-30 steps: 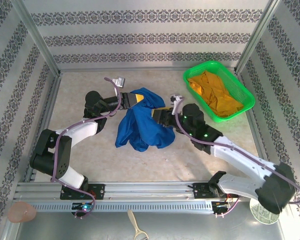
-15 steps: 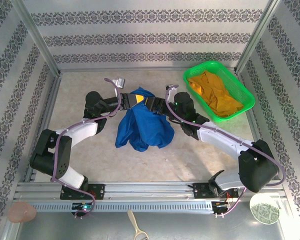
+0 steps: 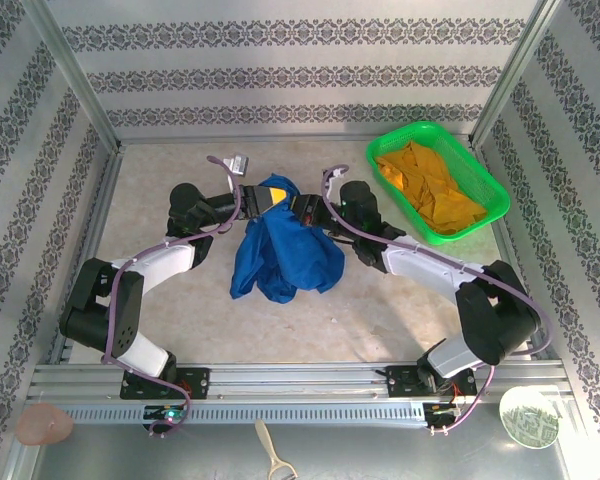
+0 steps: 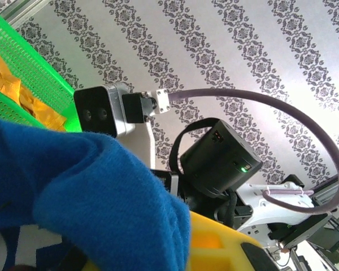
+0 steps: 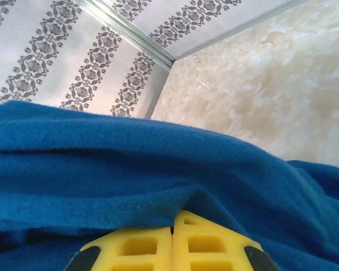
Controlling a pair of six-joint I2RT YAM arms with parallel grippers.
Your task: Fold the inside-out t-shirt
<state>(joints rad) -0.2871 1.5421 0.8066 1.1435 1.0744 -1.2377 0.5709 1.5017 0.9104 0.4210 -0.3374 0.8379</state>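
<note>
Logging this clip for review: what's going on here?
A royal-blue cotton t-shirt hangs bunched from the two grippers over the beige table, not yet folded. The left gripper and right gripper are both shut on its far edge, close together. An orange-yellow garment lies in a green plastic basket at far right.

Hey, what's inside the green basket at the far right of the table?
An orange-yellow garment lies crumpled in the basket, covering most of its floor. Whatever may lie beneath the cloth is hidden.
</note>
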